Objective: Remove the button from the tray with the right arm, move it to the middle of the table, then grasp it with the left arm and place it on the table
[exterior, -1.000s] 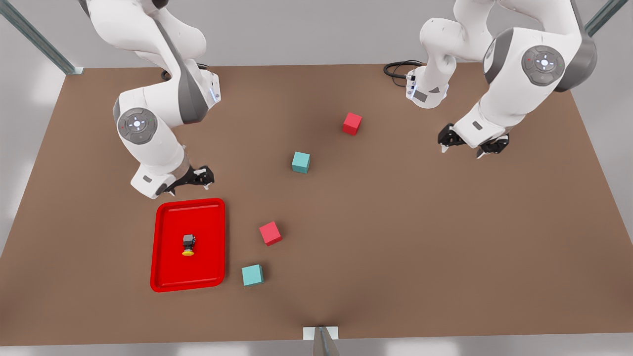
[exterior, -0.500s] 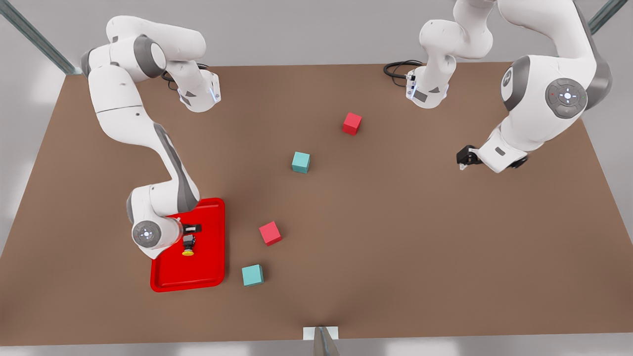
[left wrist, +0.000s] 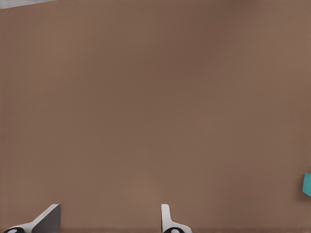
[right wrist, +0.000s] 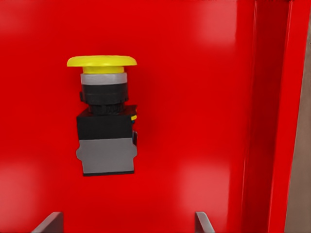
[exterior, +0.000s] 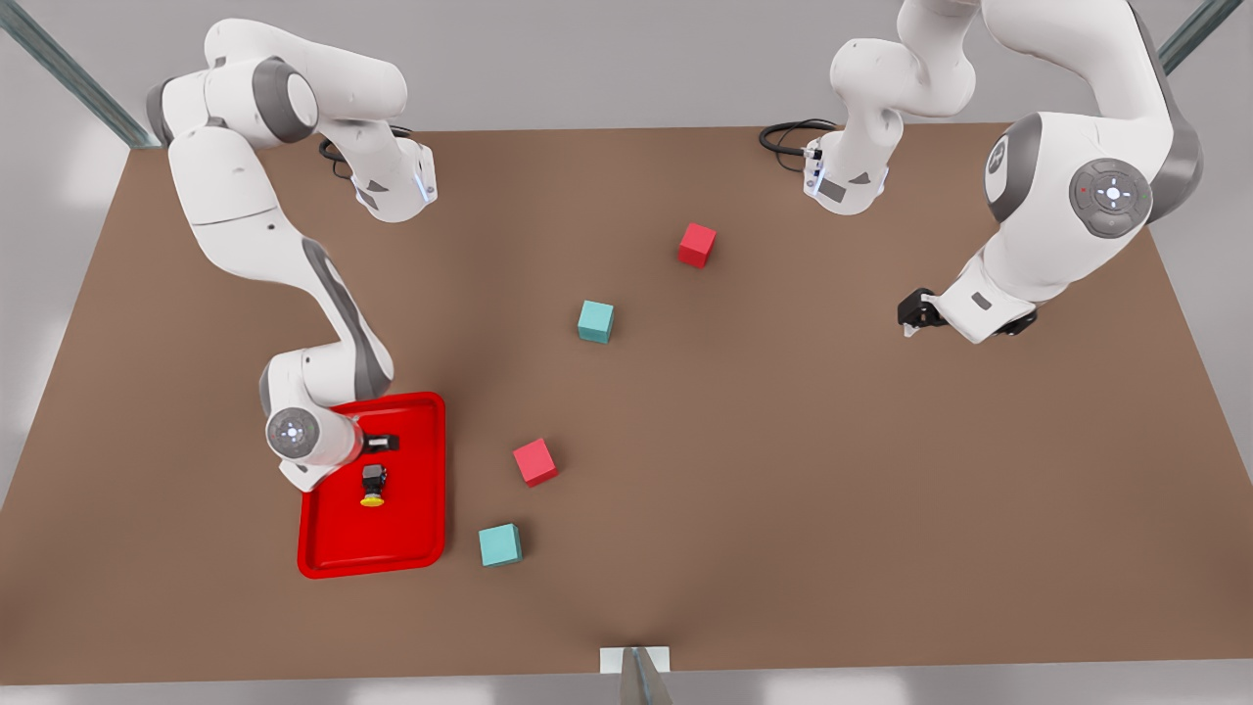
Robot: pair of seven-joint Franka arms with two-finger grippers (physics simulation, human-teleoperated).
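on the table [exterior: 783, 490], two red cubes [exterior: 696, 244], two teal cubes [exterior: 595, 321], one button [exterior: 372, 484].

A simulated robotics lab: two white robot arms [exterior: 294, 294] flank a brown table [exterior: 783, 490] framed by metal struts [exterior: 69, 73] and grey walls.

The button [exterior: 372, 485] lay on its side in the tray [exterior: 411, 548], just below the right gripper [exterior: 384, 444]; the left gripper [exterior: 913, 315] hung far right.
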